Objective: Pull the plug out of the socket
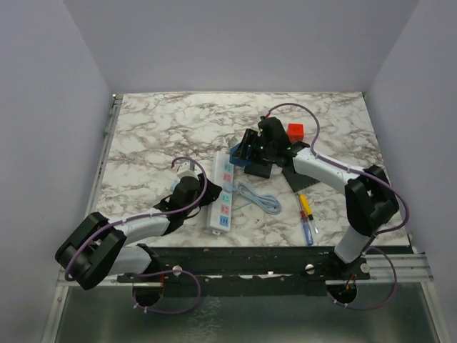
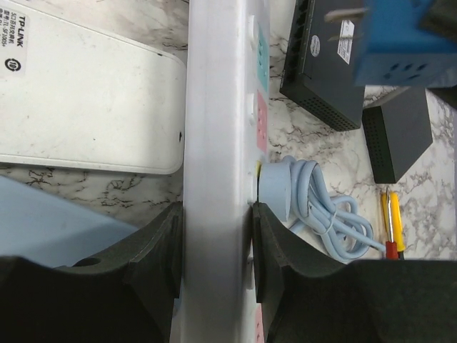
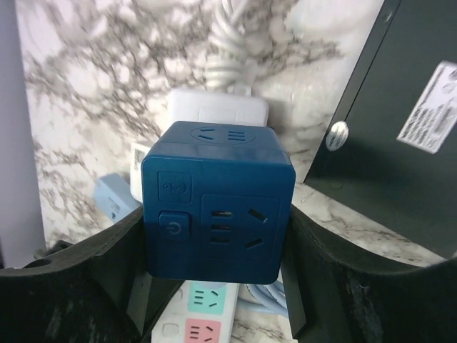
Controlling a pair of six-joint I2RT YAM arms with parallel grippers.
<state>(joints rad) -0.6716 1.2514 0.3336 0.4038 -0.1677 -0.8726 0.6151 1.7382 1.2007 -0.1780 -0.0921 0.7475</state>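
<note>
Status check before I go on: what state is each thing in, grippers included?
left gripper: shut on the power strip.
right gripper: shut on the blue cube adapter.
blue cube adapter: unplugged, prongs bare, held clear of the strip.
light-blue plug: seated in the power strip, cable bundled.
power strip: clamped across its width.

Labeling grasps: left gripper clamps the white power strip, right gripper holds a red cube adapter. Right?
Wrong colour: the cube adapter in the right gripper is dark blue, not red, per the right wrist view. The left gripper does clamp the white power strip.
</note>
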